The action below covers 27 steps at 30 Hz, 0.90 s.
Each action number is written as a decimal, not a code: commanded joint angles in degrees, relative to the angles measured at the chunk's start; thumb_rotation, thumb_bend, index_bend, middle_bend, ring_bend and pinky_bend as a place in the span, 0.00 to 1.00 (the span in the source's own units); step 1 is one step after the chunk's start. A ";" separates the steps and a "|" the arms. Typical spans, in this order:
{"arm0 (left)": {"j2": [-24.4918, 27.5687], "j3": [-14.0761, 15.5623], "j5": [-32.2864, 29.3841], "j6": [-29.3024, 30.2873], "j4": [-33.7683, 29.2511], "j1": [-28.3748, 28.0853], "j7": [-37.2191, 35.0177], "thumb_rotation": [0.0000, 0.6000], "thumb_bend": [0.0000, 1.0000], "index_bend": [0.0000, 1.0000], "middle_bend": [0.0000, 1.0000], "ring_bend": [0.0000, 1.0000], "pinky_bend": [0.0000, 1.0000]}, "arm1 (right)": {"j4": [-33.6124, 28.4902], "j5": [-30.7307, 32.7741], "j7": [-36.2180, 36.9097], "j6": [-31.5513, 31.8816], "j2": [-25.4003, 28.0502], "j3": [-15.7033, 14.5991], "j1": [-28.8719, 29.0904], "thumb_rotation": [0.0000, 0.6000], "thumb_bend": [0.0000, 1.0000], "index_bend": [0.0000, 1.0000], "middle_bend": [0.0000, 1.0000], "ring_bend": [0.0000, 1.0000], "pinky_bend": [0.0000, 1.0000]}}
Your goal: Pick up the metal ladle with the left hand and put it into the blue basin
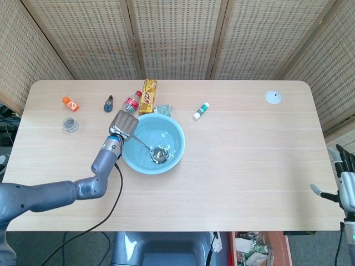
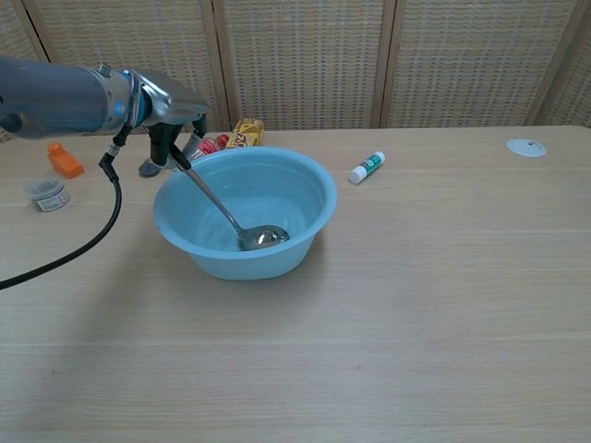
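The blue basin stands left of the table's middle. Inside it lies the bowl of the metal ladle, its thin handle slanting up over the basin's left rim. My left hand grips the top of that handle just outside the rim. My right hand hangs open off the table's right edge, holding nothing, and shows only in the head view.
Behind the basin lie a red-capped bottle, a yellow snack pack and a glue stick. Further left are a dark object, an orange item and a small jar. A white disc sits far right.
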 commanded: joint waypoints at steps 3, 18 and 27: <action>2.84 -1.33 -0.08 -0.72 -2.61 0.53 -3.25 1.00 0.58 0.93 1.00 0.93 0.99 | -0.24 -0.01 -0.34 0.15 -0.04 -0.04 -0.07 1.00 0.00 0.00 0.00 0.00 0.00; 10.20 -1.47 1.14 -2.55 -8.86 0.05 -8.87 1.00 0.58 0.93 1.00 0.93 0.99 | -0.96 -0.19 -1.54 0.54 -0.15 -0.23 -0.22 1.00 0.00 0.00 0.00 0.00 0.00; 14.61 -0.35 -0.59 -0.07 -13.31 -1.95 -7.53 1.00 0.58 0.93 1.00 0.92 0.98 | -1.24 -0.27 -2.00 0.88 -0.15 -0.29 -0.38 1.00 0.00 0.00 0.00 0.00 0.00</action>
